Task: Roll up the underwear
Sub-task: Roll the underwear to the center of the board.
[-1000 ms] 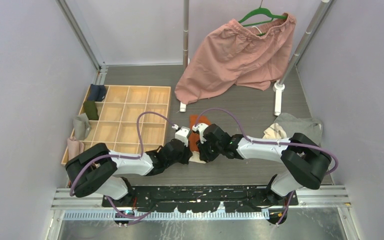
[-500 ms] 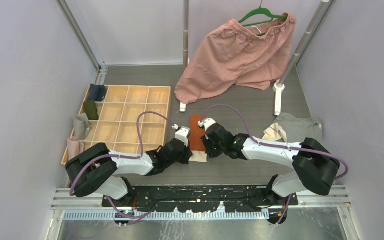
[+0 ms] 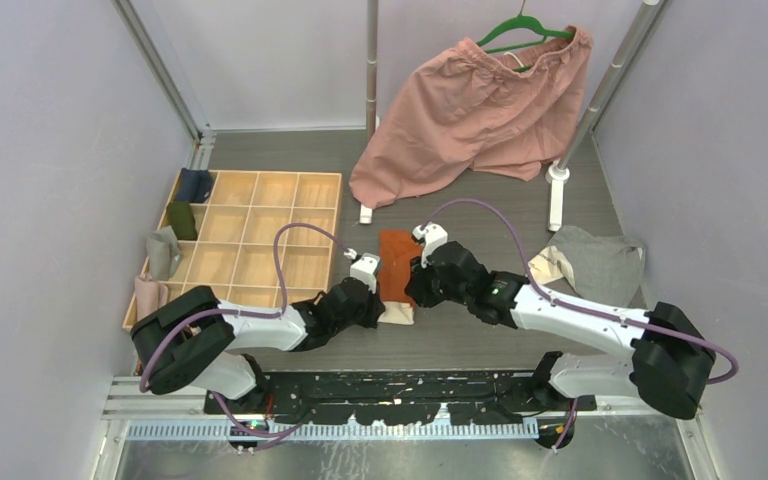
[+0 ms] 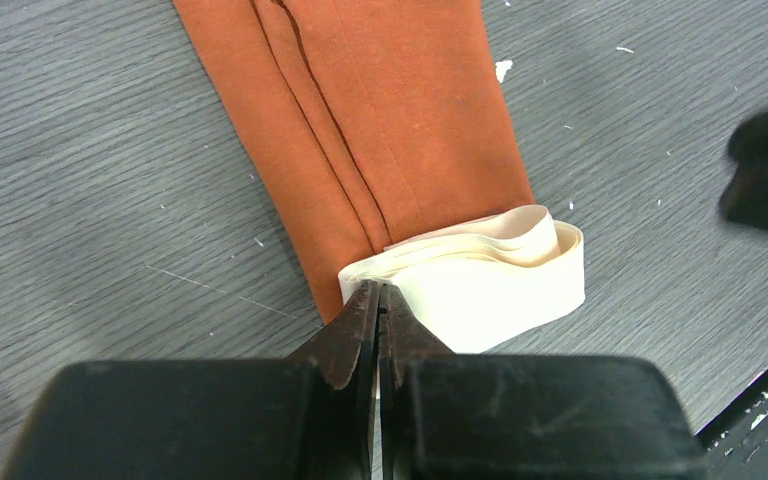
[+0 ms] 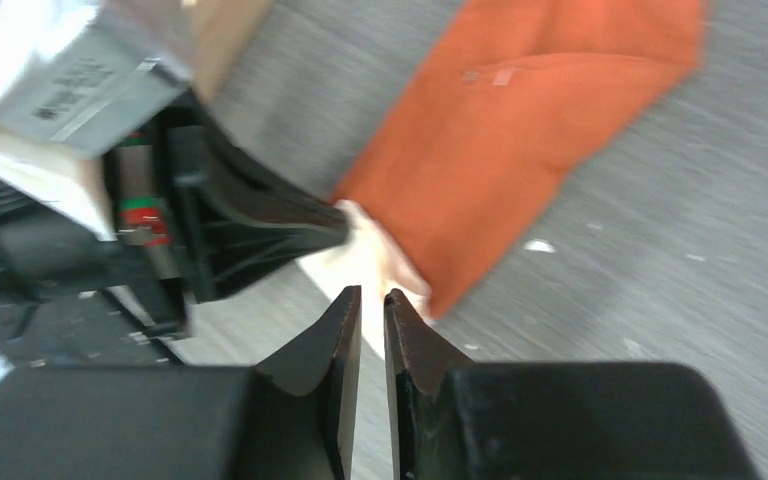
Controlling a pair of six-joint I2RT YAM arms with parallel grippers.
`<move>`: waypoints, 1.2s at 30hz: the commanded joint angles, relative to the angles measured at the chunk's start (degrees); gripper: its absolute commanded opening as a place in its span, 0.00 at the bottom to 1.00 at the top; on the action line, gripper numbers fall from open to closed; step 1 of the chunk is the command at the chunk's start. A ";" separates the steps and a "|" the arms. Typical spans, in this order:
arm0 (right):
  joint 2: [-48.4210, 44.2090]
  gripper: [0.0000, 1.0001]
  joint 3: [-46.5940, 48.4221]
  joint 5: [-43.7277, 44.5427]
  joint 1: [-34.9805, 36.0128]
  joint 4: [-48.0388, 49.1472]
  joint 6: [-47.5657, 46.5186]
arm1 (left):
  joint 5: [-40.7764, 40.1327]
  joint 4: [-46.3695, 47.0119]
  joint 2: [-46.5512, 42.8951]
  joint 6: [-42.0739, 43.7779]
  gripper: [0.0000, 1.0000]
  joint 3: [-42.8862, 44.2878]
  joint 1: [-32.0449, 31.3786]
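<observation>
rust-orange underwear (image 3: 397,265) lies on the grey table (image 3: 500,215), between the 2 arms and just in front of their wrists. it is folded into 1 narrow strip. the long axis runs near to far in the top view, away from the arm bases and toward the pink shorts (image 3: 470,110). the cream waistband (image 4: 480,275) is the near end, doubled into a flat loop; the orange far end lies flat.

left gripper (image 4: 377,292): jaws together, tips down on the left corner of the band. we cannot tell whether a fold of cloth is nipped between them or only pressed under the tips.

right gripper (image 5: 372,295): jaws a narrow slit apart, nothing between them. it hangs over the right side of the band, close beside the left arm's fingers, apparently not touching the cloth.

what the next move turns on: both claws sit at the band end, so the whole strip stretches away from them. we judge the roll has to start at the band and travel outward along that axis. the left claw is the 1 already on the cloth. no turn of the roll shows yet.

grey underwear (image 3: 600,262) lies in a loose heap well apart at the right, untouched.

hard to read:
- right wrist view is motion-blurred, so the band edge under the right tips is smeared.
- top view hides the band's left corner under the left gripper.
- left wrist view cuts off the strip's far end.
</observation>
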 commanded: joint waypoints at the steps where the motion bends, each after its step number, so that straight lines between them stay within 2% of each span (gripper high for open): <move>1: 3.21 0.19 -2.04 -14.85 0.57 12.47 9.32 | -1.57 -1.97 -0.22 -0.20 0.01 0.83 0.02; 6: 8.54 0.15 -2.16 -15.37 1.01 14.22 12.62 | -1.66 -2.16 -0.44 -0.21 0.01 0.73 0.02; 16: 13.06 0.13 -0.07 -2.73 0.99 3.31 10.12 | -1.66 -2.07 -0.26 -0.20 0.01 0.77 0.02; 25: 14.67 0.13 1.60 2.42 0.99 -1.92 8.31 | -1.92 -2.08 -0.34 -0.24 0.01 0.60 0.05; 33: 11.84 0.18 1.16 2.52 0.92 -1.20 4.80 | -2.01 -2.06 -0.60 -0.39 0.01 0.30 0.02; 36: 9.01 0.24 0.73 3.68 0.97 -0.37 0.99 | -2.10 -2.07 -0.88 -0.83 0.01 -0.10 0.02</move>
